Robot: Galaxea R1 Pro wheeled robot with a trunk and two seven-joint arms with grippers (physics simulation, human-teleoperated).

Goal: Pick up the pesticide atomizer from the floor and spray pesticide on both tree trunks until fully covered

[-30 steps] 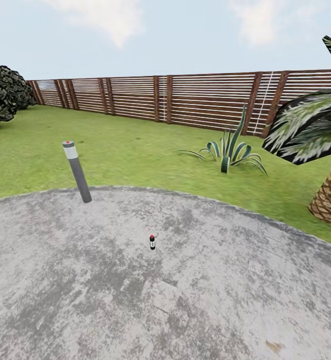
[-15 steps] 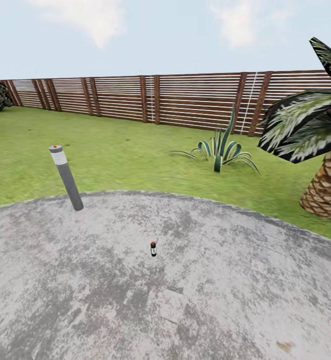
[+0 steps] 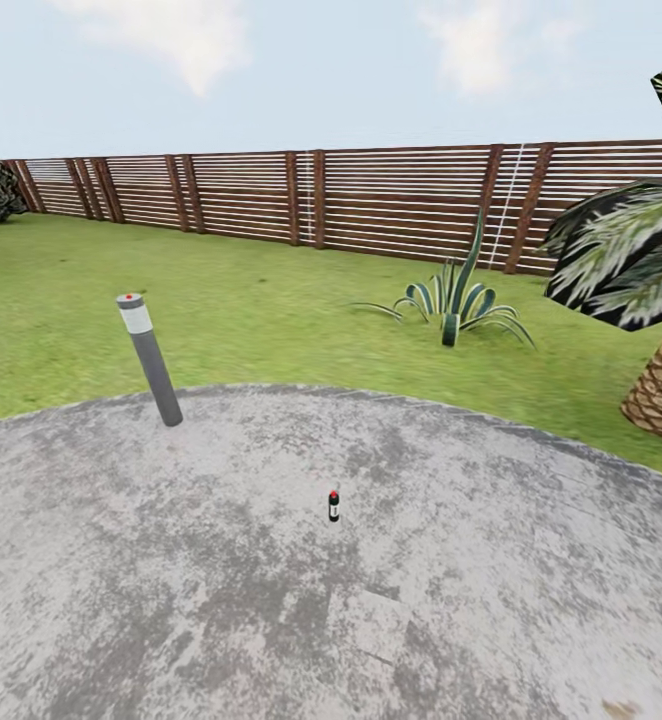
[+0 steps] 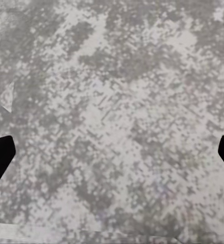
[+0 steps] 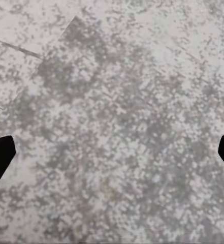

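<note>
While both wrists' dark fingers (image 4: 0, 157) stay apart, the view has swung slightly, leaving the tiny red-topped dark atomizer (image 3: 334, 506) upright at twelve o'clock on grey mottled concrete floor (image 3: 491, 600), unreached.

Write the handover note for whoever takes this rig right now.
Left gripper: open, nothing in it, over bare concrete.
Right gripper: open, nothing in it, over bare concrete.
Atomizer: upright on the floor, ahead in the head view, to the right of the grey bollard.
Done: nothing picked up, nothing sprayed.
Left: reach the atomizer, grasp it, find the two trees, spray both trunks fully.
</note>
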